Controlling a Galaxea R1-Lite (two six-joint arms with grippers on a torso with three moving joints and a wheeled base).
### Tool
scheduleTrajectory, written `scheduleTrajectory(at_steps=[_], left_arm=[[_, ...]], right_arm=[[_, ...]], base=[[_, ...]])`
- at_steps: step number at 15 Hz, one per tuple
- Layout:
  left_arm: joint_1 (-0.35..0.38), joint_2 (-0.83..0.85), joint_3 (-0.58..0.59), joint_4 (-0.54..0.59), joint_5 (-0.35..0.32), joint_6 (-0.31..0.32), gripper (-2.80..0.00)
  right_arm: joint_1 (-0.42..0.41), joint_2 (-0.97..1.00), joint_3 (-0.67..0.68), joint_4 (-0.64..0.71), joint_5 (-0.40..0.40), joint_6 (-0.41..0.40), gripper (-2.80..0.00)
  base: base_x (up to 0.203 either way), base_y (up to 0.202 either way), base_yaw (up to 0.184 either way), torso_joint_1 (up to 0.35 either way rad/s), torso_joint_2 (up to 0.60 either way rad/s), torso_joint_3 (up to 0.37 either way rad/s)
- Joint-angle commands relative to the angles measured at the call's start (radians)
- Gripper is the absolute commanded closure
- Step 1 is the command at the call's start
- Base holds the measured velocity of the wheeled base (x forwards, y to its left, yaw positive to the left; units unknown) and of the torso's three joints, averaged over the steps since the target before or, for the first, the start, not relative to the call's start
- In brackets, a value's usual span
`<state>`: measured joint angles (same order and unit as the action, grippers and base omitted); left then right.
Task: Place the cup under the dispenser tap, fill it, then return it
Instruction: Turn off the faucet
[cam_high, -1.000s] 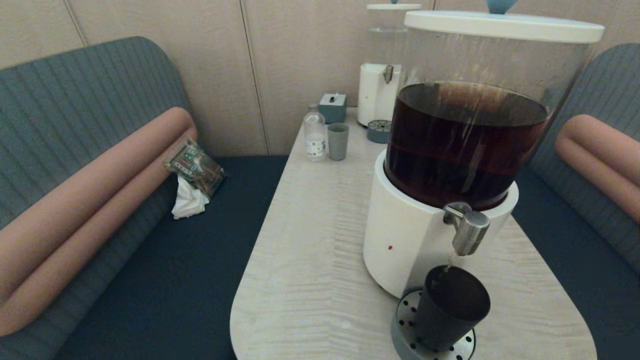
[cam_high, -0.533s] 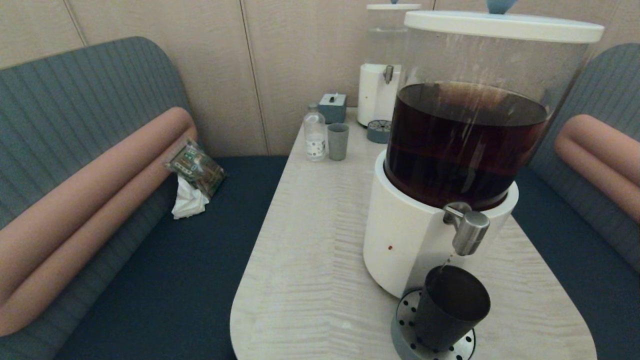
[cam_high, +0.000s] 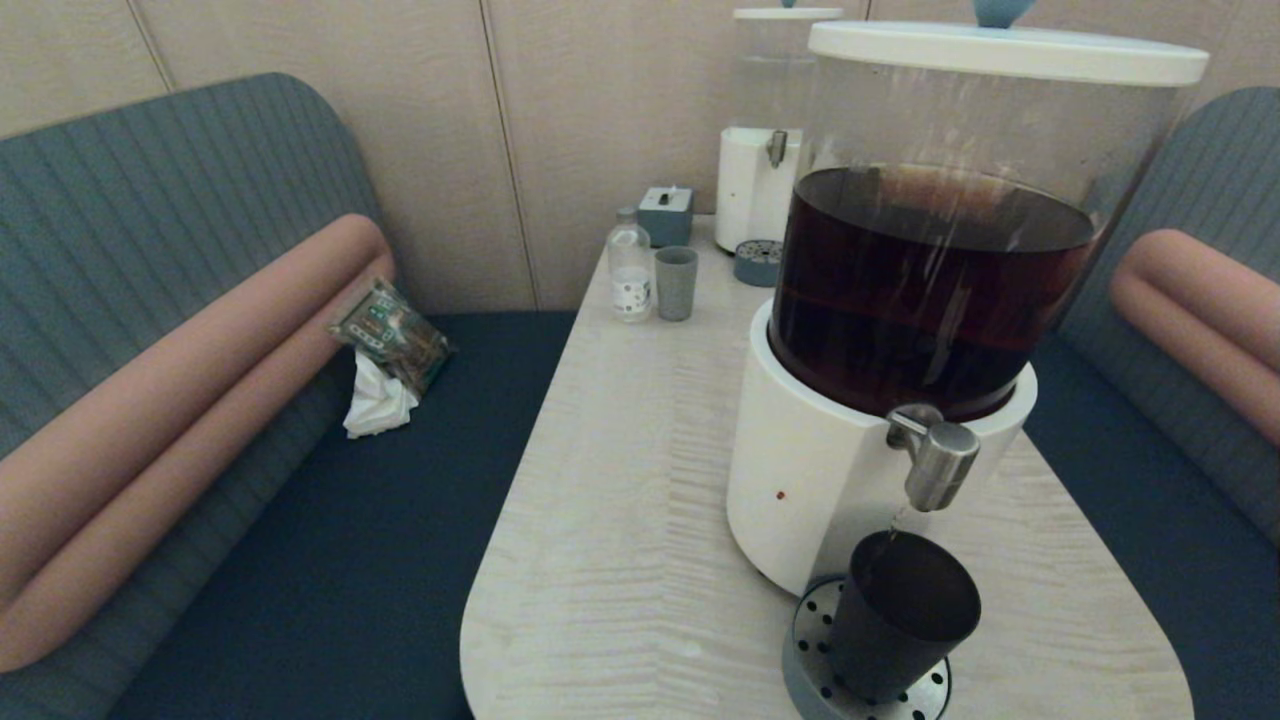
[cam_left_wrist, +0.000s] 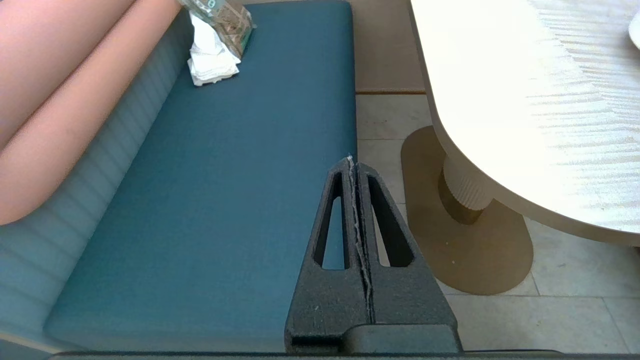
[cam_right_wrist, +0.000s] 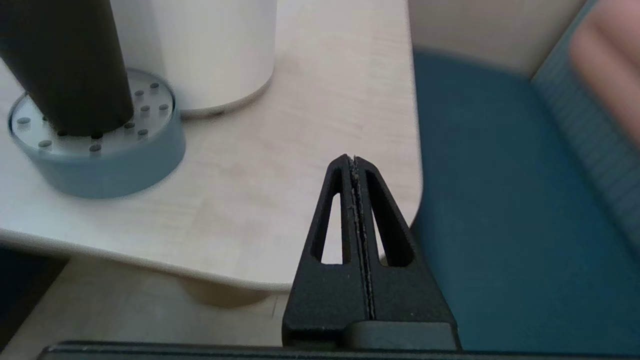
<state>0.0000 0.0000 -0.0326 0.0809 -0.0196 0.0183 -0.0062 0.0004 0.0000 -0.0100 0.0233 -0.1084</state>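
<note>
The black cup stands on the round perforated drip tray below the dispenser tap, and a thin thread of dark liquid runs from the spout into it. The tap belongs to the big dispenser holding brown liquid. In the right wrist view the cup and the tray lie off to one side of my right gripper, which hangs shut and empty by the table's near right corner. My left gripper is shut too, parked over the blue bench seat. Neither gripper shows in the head view.
At the table's far end are a grey-green cup, a small clear bottle, a grey box and a smaller clear-liquid dispenser. A packet and white tissue lie on the left bench. The table pedestal stands near my left gripper.
The stream from the tap into the cup has thinned slightly. The cup, the tap and my left arm hold still, while my right arm moves down.
</note>
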Motion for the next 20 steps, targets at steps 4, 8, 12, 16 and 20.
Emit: scheduleTrajectory(at_steps=[4, 8, 12, 16, 20], left_arm=[[0.0, 0.0, -0.001, 0.0, 0.001, 0.0, 0.0], [0.0, 0.0, -0.001, 0.0, 0.0, 0.0, 0.0], [0.0, 0.0, -0.001, 0.0, 0.0, 0.0, 0.0], [0.0, 0.0, -0.001, 0.0, 0.0, 0.006, 0.0], [0.0, 0.0, -0.001, -0.001, 0.001, 0.006, 0.0]], right_arm=[[0.0, -0.002, 0.003, 0.004, -0.006, 0.043, 0.0], [0.002, 0.001, -0.002, 0.018, -0.008, 0.047, 0.0], [0.002, 0.0, 0.003, 0.001, -0.006, 0.05, 0.0], [0.002, 0.0, 0.003, 0.002, -0.006, 0.055, 0.0], [0.002, 0.0, 0.003, 0.002, -0.006, 0.055, 0.0]], base=[[0.0, 0.0, 0.0, 0.0, 0.0, 0.0], [0.0, 0.0, 0.0, 0.0, 0.0, 0.0], [0.0, 0.0, 0.0, 0.0, 0.0, 0.0], [0.0, 0.0, 0.0, 0.0, 0.0, 0.0], [0.0, 0.0, 0.0, 0.0, 0.0, 0.0]])
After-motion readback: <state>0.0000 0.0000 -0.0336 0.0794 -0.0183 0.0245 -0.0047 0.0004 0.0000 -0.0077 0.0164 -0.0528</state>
